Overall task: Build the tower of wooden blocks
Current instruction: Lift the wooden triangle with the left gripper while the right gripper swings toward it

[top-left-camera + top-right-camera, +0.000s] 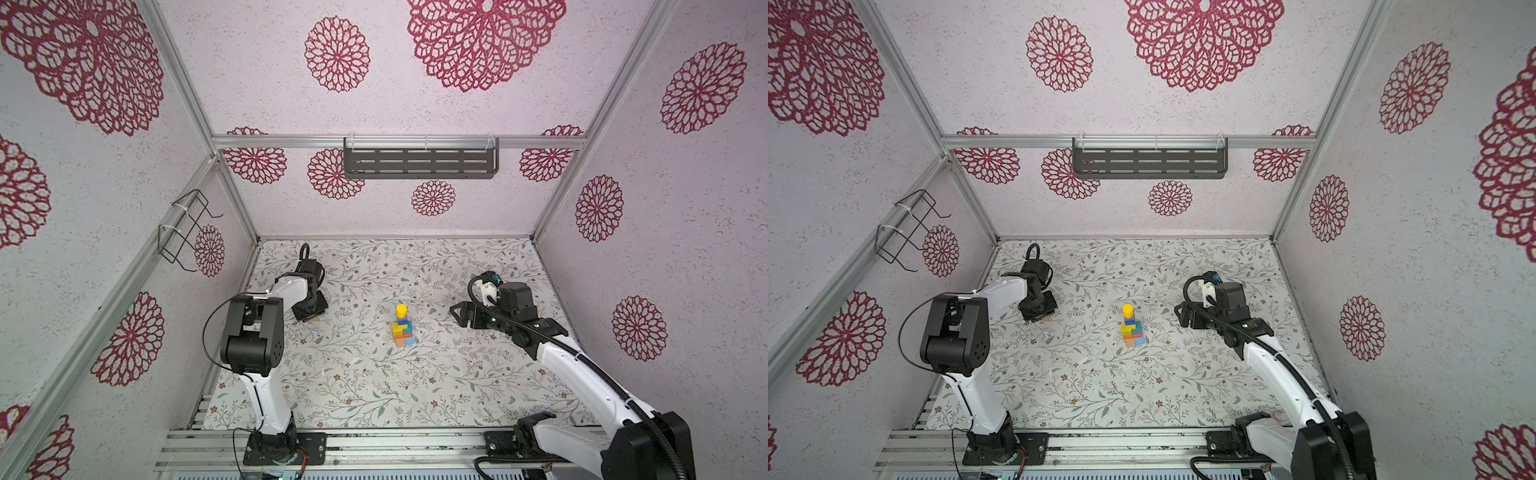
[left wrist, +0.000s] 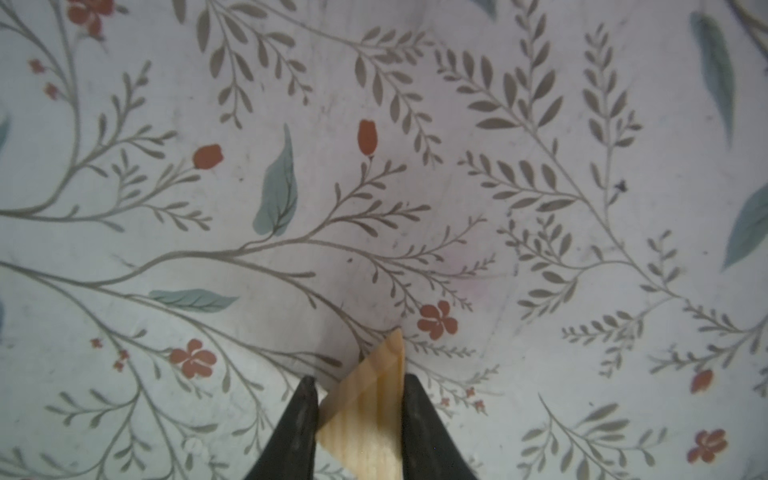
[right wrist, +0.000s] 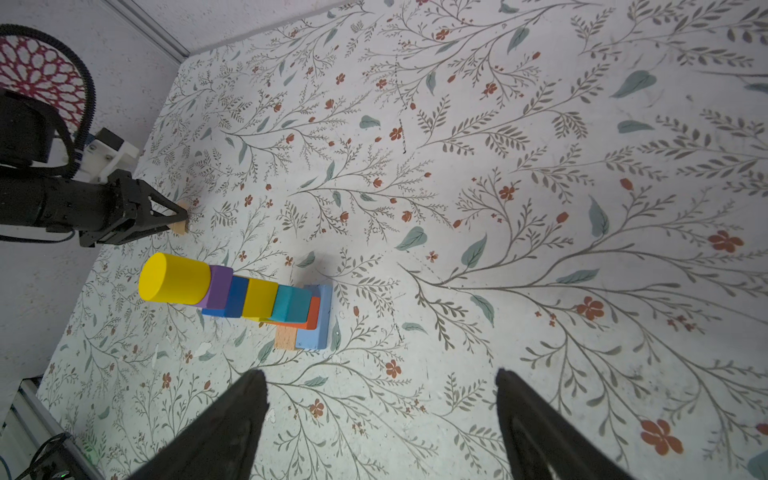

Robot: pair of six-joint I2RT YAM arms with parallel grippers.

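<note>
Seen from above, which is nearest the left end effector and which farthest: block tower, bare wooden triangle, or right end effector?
From the left end effector, in a top view:
1. bare wooden triangle, between its fingers.
2. block tower, mid-table.
3. right end effector, beyond the tower.

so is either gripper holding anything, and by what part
The left gripper looks closed on a bare wooden triangle, pinching one corner and the flat side opposite it. The right gripper is open and holds nothing.
</note>
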